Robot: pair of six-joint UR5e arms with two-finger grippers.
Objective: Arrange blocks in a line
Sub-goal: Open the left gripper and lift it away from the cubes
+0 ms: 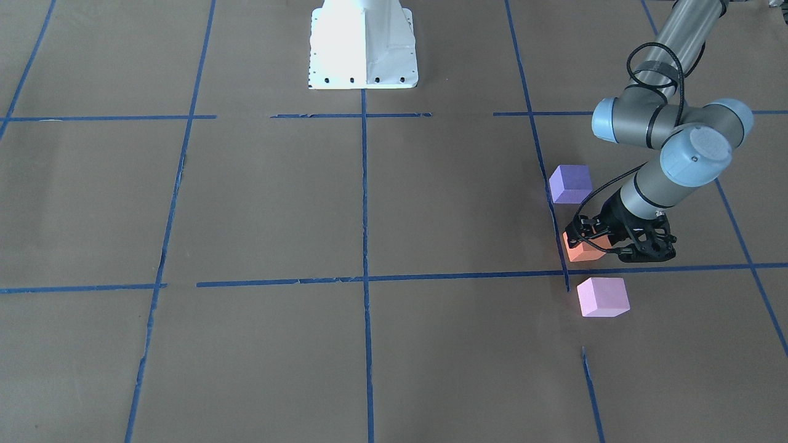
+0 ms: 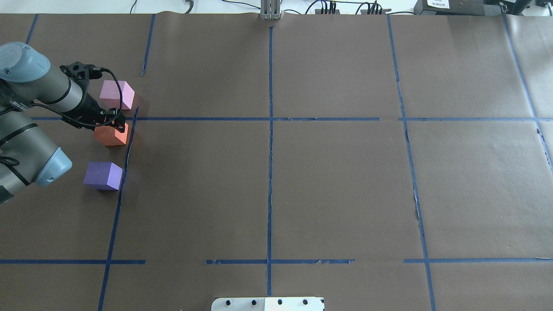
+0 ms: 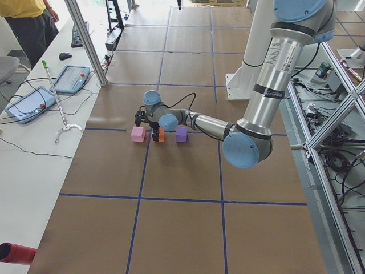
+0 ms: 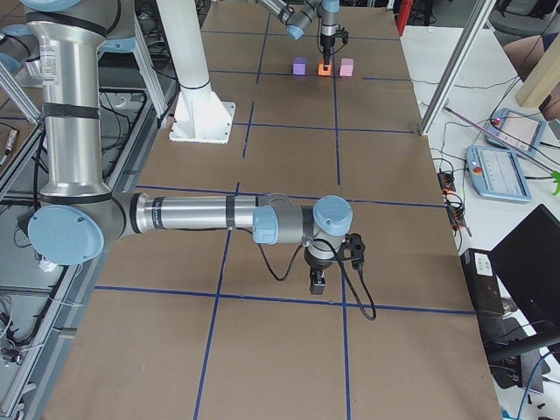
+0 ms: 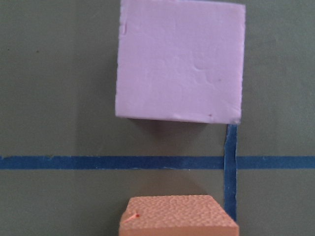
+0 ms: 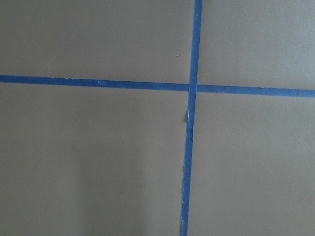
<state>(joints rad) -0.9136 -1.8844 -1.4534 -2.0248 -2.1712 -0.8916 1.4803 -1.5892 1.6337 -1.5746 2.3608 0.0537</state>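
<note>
Nearest lay the small light pink matte cube (image 1: 603,296), just beyond the left claw (image 1: 588,239), which straddled the small orange matte cube (image 1: 582,251), with the small violet-purple matte cube (image 1: 570,183) behind it; overhead, the three stood nearly in line, though whether the claw was clamped could not be told; by the wrist view, the orange cube's placing seemed in hand, calling next for a clean release.

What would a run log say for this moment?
left jaws: at orange block, grip unclear | purple block, pink block: either side, apart | right arm: far from blocks
</note>
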